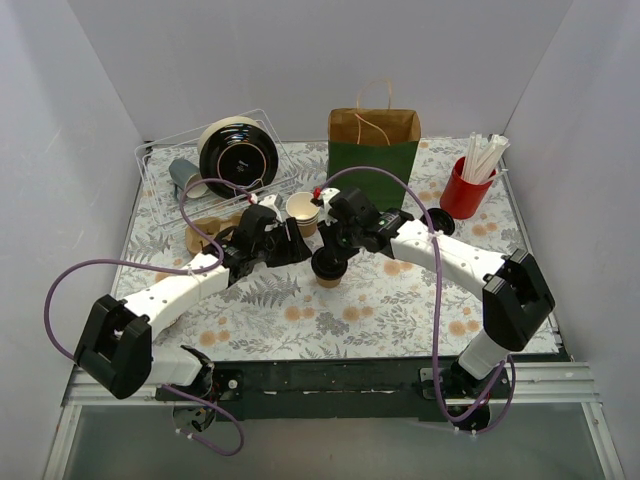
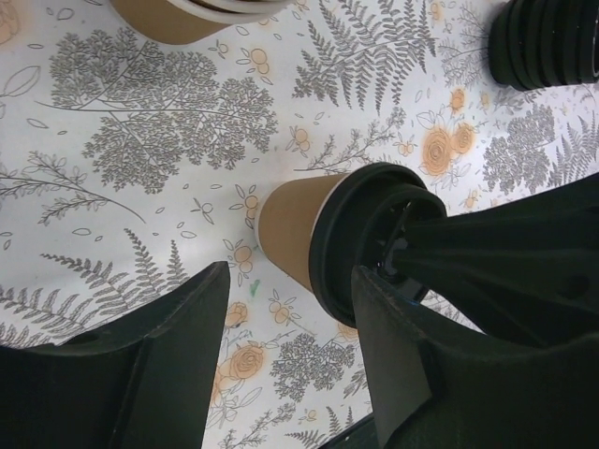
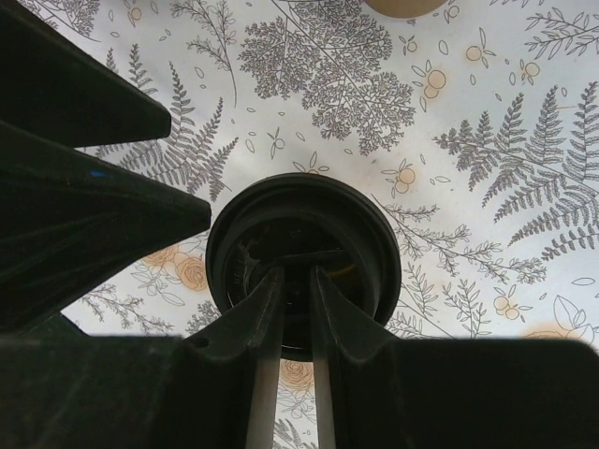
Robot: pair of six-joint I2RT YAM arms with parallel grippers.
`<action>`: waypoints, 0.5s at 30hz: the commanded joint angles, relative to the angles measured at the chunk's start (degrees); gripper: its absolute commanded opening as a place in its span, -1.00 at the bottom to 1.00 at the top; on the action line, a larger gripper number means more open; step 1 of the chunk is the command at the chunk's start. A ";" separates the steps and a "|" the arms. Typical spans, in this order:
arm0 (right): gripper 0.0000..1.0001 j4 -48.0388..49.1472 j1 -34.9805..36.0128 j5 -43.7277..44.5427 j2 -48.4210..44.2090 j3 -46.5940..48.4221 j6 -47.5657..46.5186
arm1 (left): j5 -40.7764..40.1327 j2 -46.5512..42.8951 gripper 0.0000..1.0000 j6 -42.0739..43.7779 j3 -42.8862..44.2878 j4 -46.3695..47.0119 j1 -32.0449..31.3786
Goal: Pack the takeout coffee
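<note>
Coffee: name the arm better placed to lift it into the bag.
Right, probably: the left claw stands only part open beside the coffee, while the right claw is over the lid, whether or not it grips it.

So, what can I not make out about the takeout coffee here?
- Top view: the right hand covers part of the takeout coffee's lid.
- Right wrist view: its lid hides the rest; whether this hand grips it is unclear.
- Left wrist view: the picture edge cuts off the black lid stack.
</note>
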 commanded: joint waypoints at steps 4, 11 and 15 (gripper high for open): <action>-0.56 2.27 0.22 0.33 -0.73 -3.21 -3.39 | 6.80 -1.40 0.04 -0.54 -4.12 6.23 0.36; -0.57 4.81 0.13 -2.66 -1.17 -7.69 -4.10 | 5.41 1.33 -0.03 -1.33 -5.27 7.03 0.36; -0.58 5.26 0.13 -3.01 -1.17 -9.27 -4.36 | 3.55 2.73 -0.10 -1.25 -5.36 6.24 0.36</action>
